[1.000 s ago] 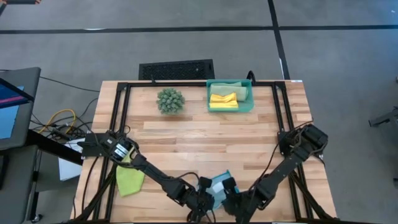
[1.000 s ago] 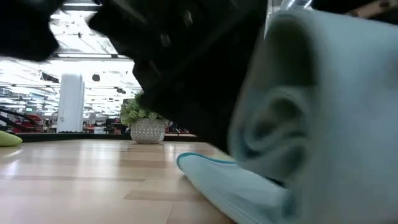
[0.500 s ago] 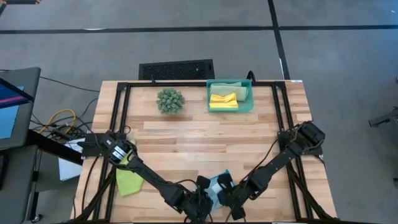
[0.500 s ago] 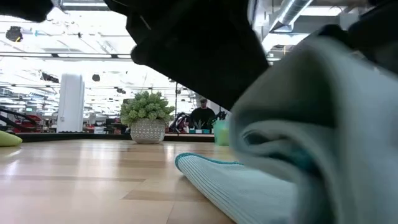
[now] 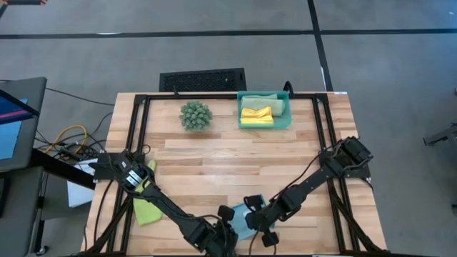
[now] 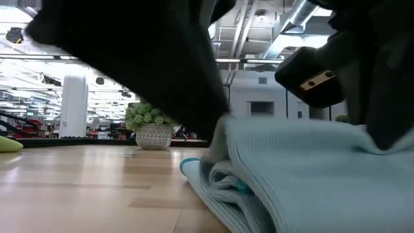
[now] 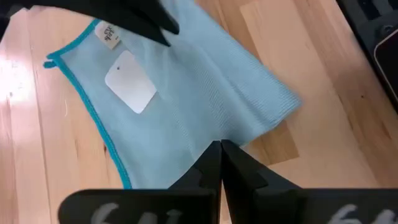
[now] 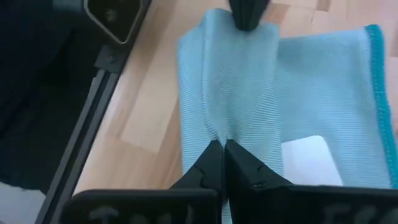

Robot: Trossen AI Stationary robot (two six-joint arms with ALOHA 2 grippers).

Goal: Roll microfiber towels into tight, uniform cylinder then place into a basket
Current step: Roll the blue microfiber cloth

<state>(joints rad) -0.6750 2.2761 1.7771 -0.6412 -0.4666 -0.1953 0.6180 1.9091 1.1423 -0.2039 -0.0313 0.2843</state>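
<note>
A pale wooden plank tabletop (image 5: 214,160) framed in black metal rail is seen from above. At its far edge, right of the middle, sits the small rectangular translucent teal plastic basket (image 5: 286,114), with a yellow towel (image 5: 256,114) and a sage green towel (image 5: 260,97) already in it. A round spiky green plant ball (image 5: 196,115) sits just left of the basket. A lime green microfiber towel (image 5: 146,208) is left lying by the left edge. At the near edge, about midway, the light blue microfiber towel (image 7: 180,99) is pinched from both sides: the left tool (image 7: 220,155) is clamped tight on one edge, and the right tool (image 8: 222,155) is clamped on a bunched fold.
</note>
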